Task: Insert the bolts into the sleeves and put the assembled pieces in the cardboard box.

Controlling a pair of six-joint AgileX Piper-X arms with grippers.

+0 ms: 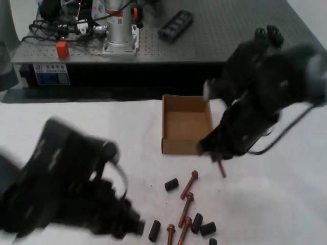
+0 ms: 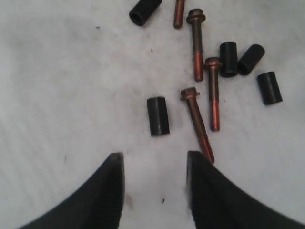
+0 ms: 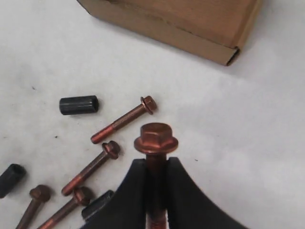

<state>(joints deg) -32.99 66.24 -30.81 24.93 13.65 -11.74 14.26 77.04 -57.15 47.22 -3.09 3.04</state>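
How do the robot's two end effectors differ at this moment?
The left end effector is open and empty; the right end effector is shut on a copper-coloured bolt. The left one faces a loose black sleeve lying on the cloth; the right one holds its bolt near a corner of the cardboard box. Both have two dark fingers.

Bolt (image 3: 156,143) clamped in right hand (image 3: 155,191)

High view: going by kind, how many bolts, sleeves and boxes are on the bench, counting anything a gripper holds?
Bolts: 5 (4 loose, 1 in the right gripper)
Sleeves: 5
Cardboard box: 1
Total: 11
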